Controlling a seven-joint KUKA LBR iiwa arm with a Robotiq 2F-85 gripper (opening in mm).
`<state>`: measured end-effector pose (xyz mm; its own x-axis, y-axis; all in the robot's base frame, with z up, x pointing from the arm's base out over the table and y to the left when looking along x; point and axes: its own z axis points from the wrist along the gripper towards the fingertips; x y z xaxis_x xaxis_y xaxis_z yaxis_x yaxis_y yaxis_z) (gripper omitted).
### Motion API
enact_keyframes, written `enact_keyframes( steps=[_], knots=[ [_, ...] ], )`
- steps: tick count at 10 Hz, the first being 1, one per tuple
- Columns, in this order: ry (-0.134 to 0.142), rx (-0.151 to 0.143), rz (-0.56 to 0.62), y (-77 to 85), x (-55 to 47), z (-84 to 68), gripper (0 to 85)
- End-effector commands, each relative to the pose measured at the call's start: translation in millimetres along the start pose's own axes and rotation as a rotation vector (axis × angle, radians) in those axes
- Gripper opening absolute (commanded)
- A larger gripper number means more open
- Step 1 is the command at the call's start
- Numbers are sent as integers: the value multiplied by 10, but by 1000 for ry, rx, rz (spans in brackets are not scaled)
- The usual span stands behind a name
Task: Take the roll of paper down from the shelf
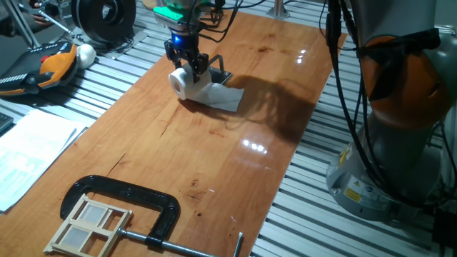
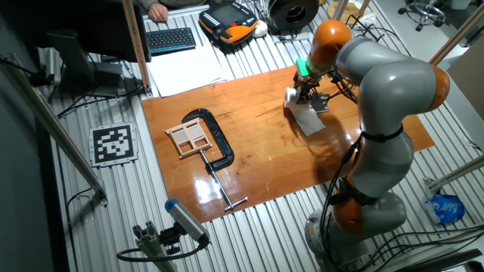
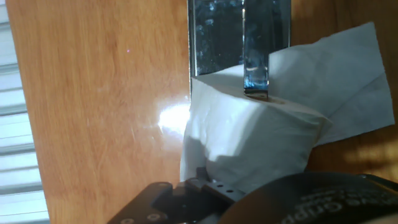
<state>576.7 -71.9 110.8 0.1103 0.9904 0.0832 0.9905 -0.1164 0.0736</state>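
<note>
**Roll pinched at the shelf's edge, core lying level**

Seen in one fixed view: gripper (image 1: pixel 190 66) down on the roll of paper (image 1: pixel 183 81) at the far end of the wooden bench (image 1: pixel 235 164), just left of the shelf (image 1: pixel 220 73). Roll lying on its side, hollow core facing near-left toward that camera, long axis roughly level with the bench top. Loose sheet (image 1: pixel 227 98) trailing right and near from the roll, flat on the wood.

Fingers closed on the roll: in the hand view the shelf's slim metal arm (image 3: pixel 255 56) dipping into the core end at the top face of the roll (image 3: pixel 249 143), the fingers apparently outside the wall, so a grip around the roll's whole body rather than through its wall. Dark, shiny-edged shelf (image 3: pixel 217 37) directly beyond the roll there, touching or nearly touching it; whether any part of the roll rests on the plate, not clear from any view.

From the other fixed view, same cluster: gripper (image 2: pixel 306 89), roll (image 2: pixel 292 97) and sheet (image 2: pixel 308 119) at the far right of the bench, well apart from the black C-clamp (image 2: pixel 215 140).

Judged from this: roll directly under the fingers and already gripped, so coming move a matter of carrying it clear of the shelf edge, away along the bench, with the trailing sheet dragging behind.
</note>
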Motion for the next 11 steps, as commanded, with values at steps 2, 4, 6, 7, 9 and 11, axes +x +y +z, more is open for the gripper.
enact_keyframes(
  steps=[2, 4, 6, 7, 9, 11],
  knots=[
    [-9, 8, -16, 0, -8, 21, 0],
    [-16, 12, -24, 4, -10, 22, 0],
    [-32, 24, -41, 3, -8, 21, 0],
    [-53, 35, -62, 3, -8, 21, 0],
    [-54, 45, -99, 3, -8, 21, 0],
    [-19, 50, -168, 3, -8, 21, 0]
  ],
)
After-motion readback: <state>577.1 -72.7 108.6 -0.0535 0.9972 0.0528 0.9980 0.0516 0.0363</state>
